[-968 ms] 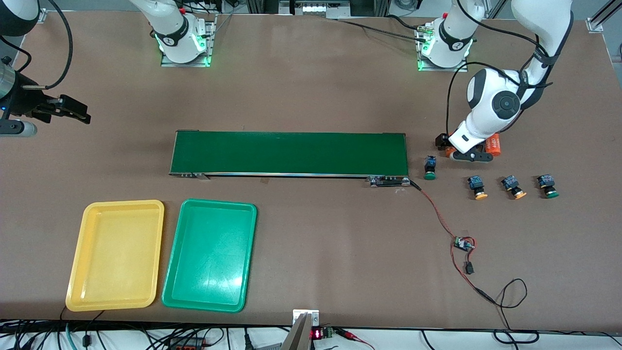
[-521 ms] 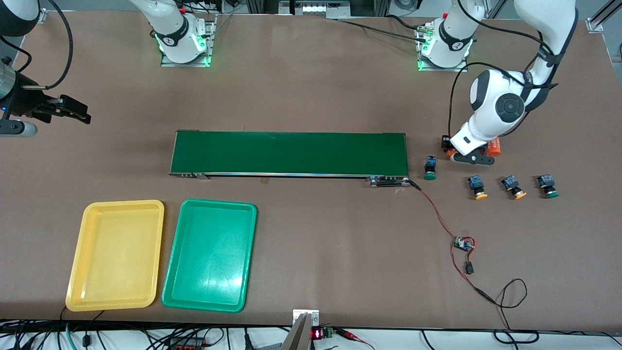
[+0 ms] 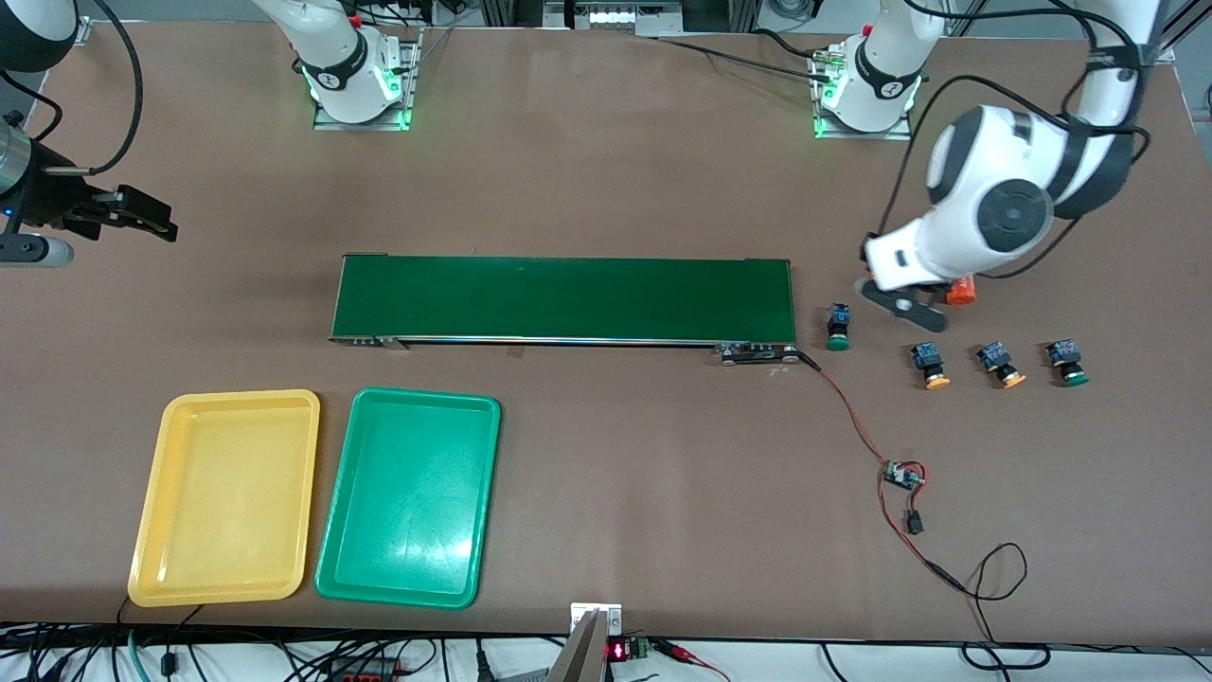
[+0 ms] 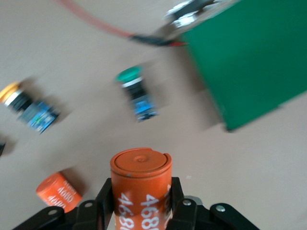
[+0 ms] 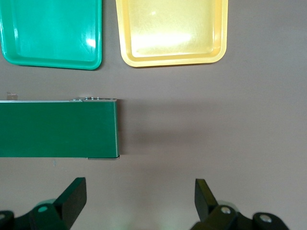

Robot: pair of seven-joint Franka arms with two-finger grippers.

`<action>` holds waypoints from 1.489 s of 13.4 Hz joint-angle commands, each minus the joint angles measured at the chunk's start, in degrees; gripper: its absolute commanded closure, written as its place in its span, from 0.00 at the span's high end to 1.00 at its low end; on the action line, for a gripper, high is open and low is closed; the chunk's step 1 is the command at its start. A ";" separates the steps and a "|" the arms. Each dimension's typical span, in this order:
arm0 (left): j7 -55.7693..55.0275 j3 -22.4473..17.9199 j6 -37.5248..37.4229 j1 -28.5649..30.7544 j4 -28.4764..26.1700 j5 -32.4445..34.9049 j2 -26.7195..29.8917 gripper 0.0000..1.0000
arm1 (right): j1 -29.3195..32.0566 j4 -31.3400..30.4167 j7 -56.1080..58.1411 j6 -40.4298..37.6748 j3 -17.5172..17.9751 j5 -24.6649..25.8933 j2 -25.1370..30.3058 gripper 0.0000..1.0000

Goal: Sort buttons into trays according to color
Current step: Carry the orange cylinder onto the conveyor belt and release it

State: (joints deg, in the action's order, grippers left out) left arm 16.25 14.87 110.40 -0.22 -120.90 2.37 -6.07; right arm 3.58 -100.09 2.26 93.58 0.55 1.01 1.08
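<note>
Oddly, left pincer (image 4: 142, 211) is clamped on an orange "4680" cylinder (image 4: 141, 184), over the surface near the conveyor belt's (image 3: 565, 297) left-arm end; right pincer (image 5: 140, 199) waits wide open and empty at the right-arm edge. All four buttons, nearest green one (image 3: 837, 328) included, lie untouched beside the belt; yellow tray (image 3: 227, 497) and green tray (image 3: 409, 495) hold nothing. Sorting seems unstarted; next likely means shedding the cylinder, then grasping a button.
</note>
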 commanded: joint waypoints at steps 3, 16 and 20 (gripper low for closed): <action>15.25 11.57 4.01 -0.04 5.75 1.14 -9.02 0.19 | -0.06 -0.19 0.02 0.55 -0.11 0.58 0.06 1.00; 38.07 12.73 14.14 -3.21 7.08 7.56 -17.93 1.00 | 0.11 -0.37 0.02 0.90 -0.11 0.58 0.06 1.00; 36.32 12.73 7.06 -2.33 12.51 7.47 -17.58 1.00 | 0.11 -0.55 -0.06 0.99 -0.11 0.58 0.06 1.00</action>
State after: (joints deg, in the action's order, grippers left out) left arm 53.23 27.44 122.77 -3.20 -112.65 8.87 -23.29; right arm 3.63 -100.26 2.26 93.97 0.46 1.01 0.98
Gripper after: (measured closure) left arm 0.088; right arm 0.000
